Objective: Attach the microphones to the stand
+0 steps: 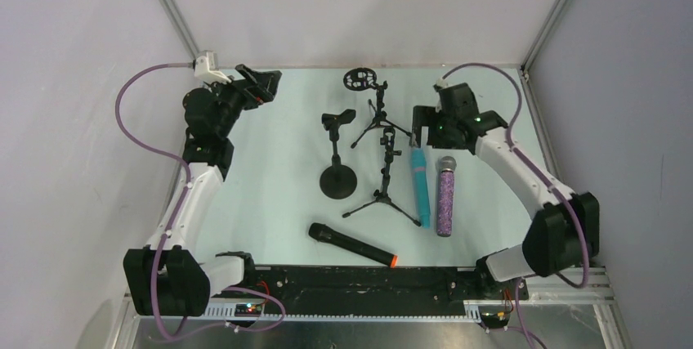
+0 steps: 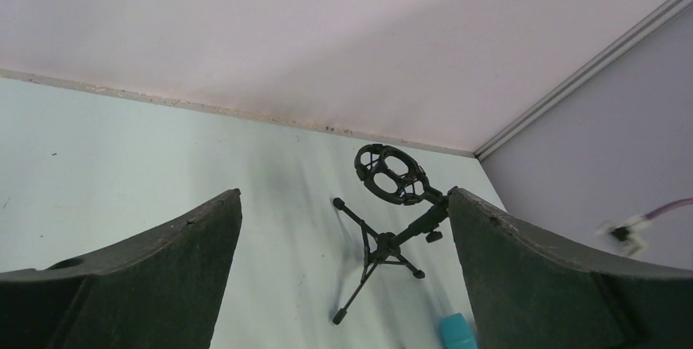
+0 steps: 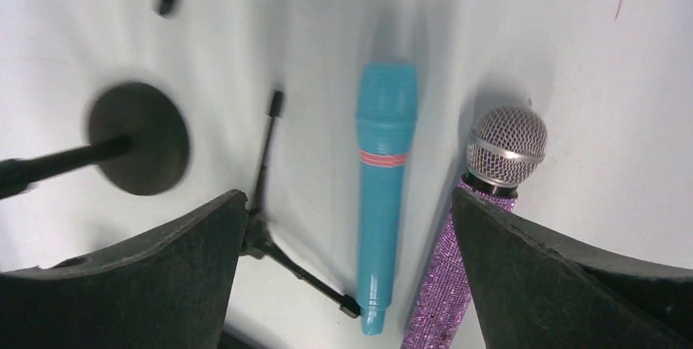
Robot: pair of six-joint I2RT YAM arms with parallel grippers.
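Three microphones lie on the table: a cyan-blue one [image 1: 419, 187], a glittery purple one with a silver mesh head [image 1: 445, 194] beside it, and a black one with an orange-red end [image 1: 351, 244] near the front. Three black stands are mid-table: a round-base stand [image 1: 337, 176], a tripod stand [image 1: 386, 171] and a tripod with a ring mount [image 1: 365, 97]. My right gripper [image 1: 419, 132] is open above the blue microphone [image 3: 382, 185], with the purple one [image 3: 470, 239] near its right finger. My left gripper [image 1: 263, 83] is open and empty at the far left; its view shows the ring-mount tripod [image 2: 392, 206].
Enclosure walls and metal frame posts [image 1: 167, 2] ring the table. A black rail [image 1: 359, 277] runs along the near edge between the arm bases. Purple cables [image 1: 139, 120] loop from each arm.
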